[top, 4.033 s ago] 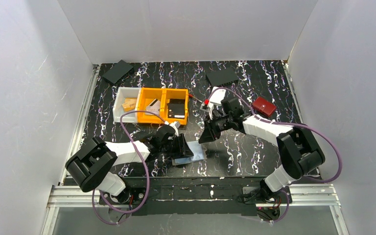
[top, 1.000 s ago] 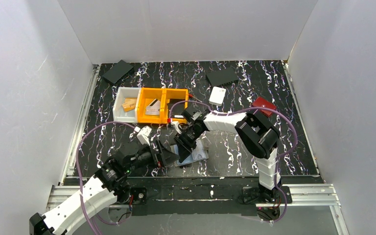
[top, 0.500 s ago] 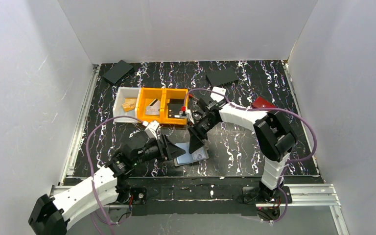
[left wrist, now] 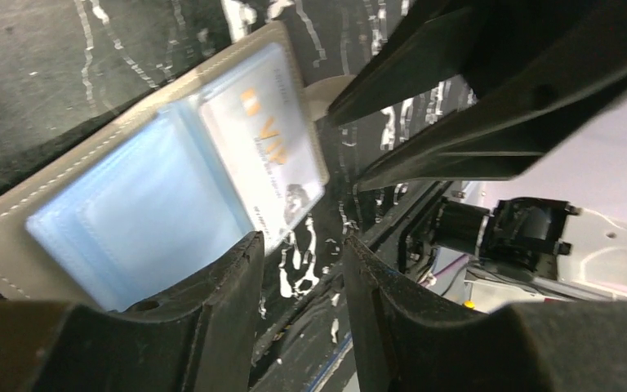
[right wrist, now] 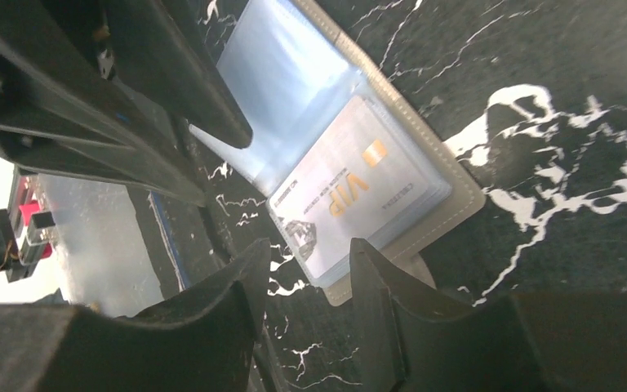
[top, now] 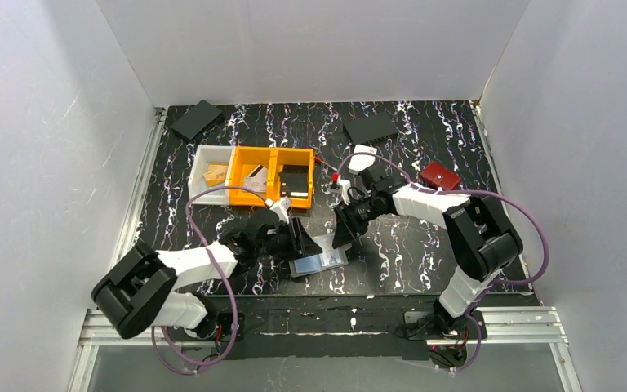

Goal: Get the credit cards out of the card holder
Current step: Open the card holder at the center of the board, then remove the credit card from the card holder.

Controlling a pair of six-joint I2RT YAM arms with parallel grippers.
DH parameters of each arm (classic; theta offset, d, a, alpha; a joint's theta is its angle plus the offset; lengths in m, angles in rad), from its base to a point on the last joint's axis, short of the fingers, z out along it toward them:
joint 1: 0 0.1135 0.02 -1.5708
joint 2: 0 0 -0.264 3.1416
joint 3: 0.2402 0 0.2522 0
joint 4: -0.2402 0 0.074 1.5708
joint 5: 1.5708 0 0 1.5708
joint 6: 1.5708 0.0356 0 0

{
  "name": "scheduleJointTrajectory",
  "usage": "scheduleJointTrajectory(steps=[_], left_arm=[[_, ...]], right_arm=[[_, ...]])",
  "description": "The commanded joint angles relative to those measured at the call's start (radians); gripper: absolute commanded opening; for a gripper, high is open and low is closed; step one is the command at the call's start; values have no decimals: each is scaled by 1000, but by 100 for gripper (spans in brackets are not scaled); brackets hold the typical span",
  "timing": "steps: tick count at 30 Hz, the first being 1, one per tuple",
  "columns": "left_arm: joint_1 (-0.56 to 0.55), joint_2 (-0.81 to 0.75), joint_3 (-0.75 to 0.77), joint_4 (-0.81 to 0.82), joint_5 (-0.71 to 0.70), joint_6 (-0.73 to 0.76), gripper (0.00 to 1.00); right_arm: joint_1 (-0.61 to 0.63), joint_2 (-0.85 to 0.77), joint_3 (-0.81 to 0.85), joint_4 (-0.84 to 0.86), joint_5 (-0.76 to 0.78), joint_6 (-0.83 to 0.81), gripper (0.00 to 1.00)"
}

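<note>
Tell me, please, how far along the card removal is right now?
Done: the grey-taupe folding card holder lies open on the black marbled table. In hand: the left arm's fingers and the right arm's fingers flank it, gripping nothing. Left: the pale VIP-printed plastic card sits in its sleeve, not yet pulled.

Our holdings, two arms:

1. Left arm: lies low, forearm running rightward to the middle. Left gripper: fingers point right, jaws part-way apart, nothing between them.
2. Right arm: folded at the elbow, forearm running leftward. Right gripper: tilted down and left, jaws part-way apart, nothing clamped.

The two grippers face each other, tips close but apart.
</note>
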Motion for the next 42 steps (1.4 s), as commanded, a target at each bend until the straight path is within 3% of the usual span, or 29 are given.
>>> scheduleJointTrajectory(steps=[1,11,25,35,42], left_arm=[[2,60,13,23,-30,-4,39],[1,148,1,52,-33,-8,39],[2,200,-36,98,-42,-18,38],[3,227,-48,133,-31,-31,37],[3,238,-59,157,-22,-44,38]], right_arm=[[-16,0,-3,104,21,82,49],[-18,64,-13,133,-19,143,49],[-18,79,-8,107,68,120,47],[-18,103,-18,146,-92,167,45],[-18,122,-24,167,-94,202,45]])
